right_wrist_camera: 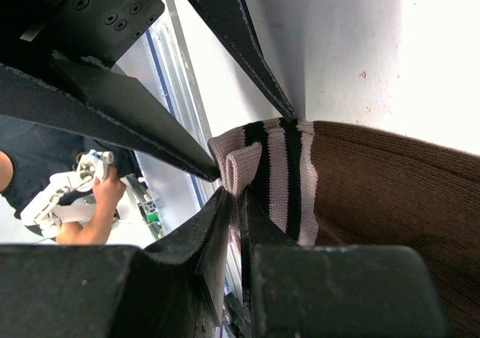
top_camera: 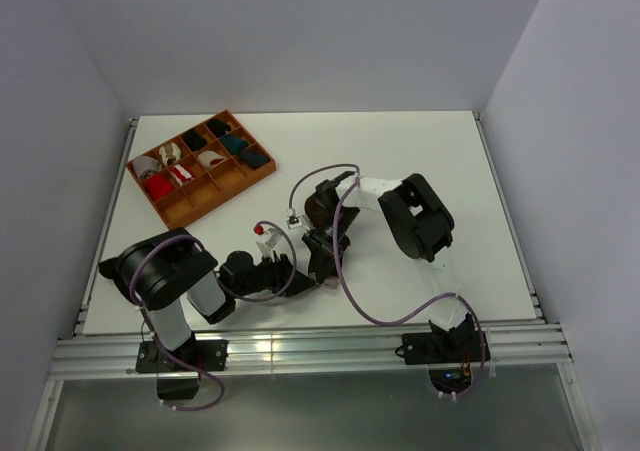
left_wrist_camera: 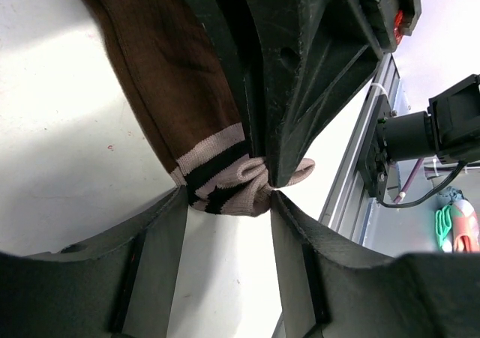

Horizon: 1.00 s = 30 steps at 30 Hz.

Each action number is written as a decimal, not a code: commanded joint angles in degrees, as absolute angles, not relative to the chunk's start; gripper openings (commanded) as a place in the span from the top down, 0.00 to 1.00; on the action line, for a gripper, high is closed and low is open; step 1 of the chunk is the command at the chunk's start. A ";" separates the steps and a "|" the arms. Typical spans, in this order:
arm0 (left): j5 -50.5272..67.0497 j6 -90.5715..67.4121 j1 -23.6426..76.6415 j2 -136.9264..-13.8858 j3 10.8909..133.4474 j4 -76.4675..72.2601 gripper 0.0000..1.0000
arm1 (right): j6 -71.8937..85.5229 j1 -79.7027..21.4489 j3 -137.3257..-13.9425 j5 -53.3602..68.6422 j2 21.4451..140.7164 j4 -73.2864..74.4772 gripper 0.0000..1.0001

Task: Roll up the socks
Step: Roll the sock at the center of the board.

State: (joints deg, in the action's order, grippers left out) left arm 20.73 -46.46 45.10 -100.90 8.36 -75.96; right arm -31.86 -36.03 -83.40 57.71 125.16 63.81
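The socks [left_wrist_camera: 172, 76] are dark brown with a pale pink and black striped cuff [left_wrist_camera: 225, 180], and they lie on the white table. My right gripper [right_wrist_camera: 236, 195] is shut on a folded lip of that cuff, with the brown body [right_wrist_camera: 390, 180] stretching off to the right. My left gripper [left_wrist_camera: 229, 203] is open, its two fingertips standing on either side of the cuff end, just below the right gripper's pinch. In the top view both grippers, the left gripper [top_camera: 305, 269] and the right gripper [top_camera: 322, 243], meet mid-table, and the socks [top_camera: 316, 211] are mostly covered by them.
An orange compartment tray [top_camera: 190, 206] at the back left holds red [top_camera: 157, 184], white and teal [top_camera: 235, 143] sock bundles. The table's metal front rail [top_camera: 300, 351] runs close in front of the left gripper. Cables loop over the table around both arms.
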 commanded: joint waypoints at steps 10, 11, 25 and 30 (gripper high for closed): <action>22.32 -46.50 45.26 -100.81 6.85 -92.64 0.45 | -31.73 -35.42 -85.17 58.54 126.21 64.34 0.95; 22.32 -46.32 45.26 -100.81 7.29 -91.94 0.45 | -31.82 -35.42 -85.17 58.54 126.21 64.42 0.95; 22.68 -42.80 45.35 -99.85 13.01 -82.36 0.51 | -33.49 -35.42 -86.13 59.50 127.27 66.80 0.95; 22.50 -42.63 45.26 -99.76 13.10 -80.77 0.62 | -33.31 -35.42 -86.22 59.41 127.71 66.80 0.95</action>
State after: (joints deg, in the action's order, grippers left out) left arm 21.74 -44.42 45.10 -101.08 12.38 -75.64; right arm -32.56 -35.94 -84.33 58.04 127.04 65.36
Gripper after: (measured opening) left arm 0.408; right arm 0.138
